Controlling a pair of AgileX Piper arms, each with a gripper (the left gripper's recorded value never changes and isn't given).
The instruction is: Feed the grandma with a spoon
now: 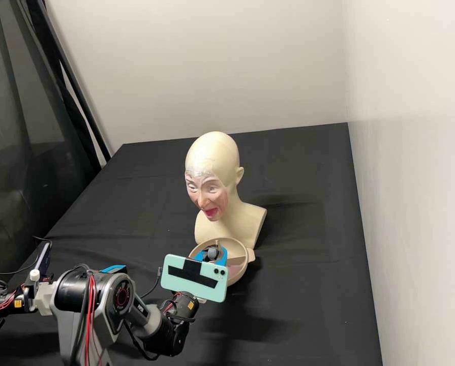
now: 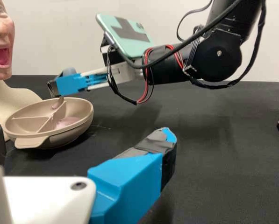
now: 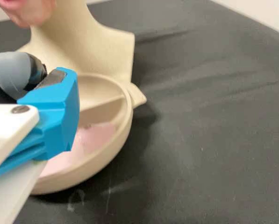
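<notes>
Spoon [image 2: 58, 102] pinched in R tool [image 2: 60, 85] over bowl [image 2: 83, 111] (grandma head [image 1: 212, 178] behind); L tool [image 2: 81, 132] spread.

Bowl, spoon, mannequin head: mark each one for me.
bowl [image 2: 68, 133], left wrist view, on its outer wall.
spoon [image 2: 59, 102], left wrist view, on its lower end at the bowl.
mannequin head [image 1: 212, 152], high view, on the bald crown.

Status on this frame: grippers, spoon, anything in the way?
Right gripper shut on spoon, tip down in bowl. Left gripper open, low, facing bowl. Grandma head behind bowl, mouth open, nothing between.
</notes>
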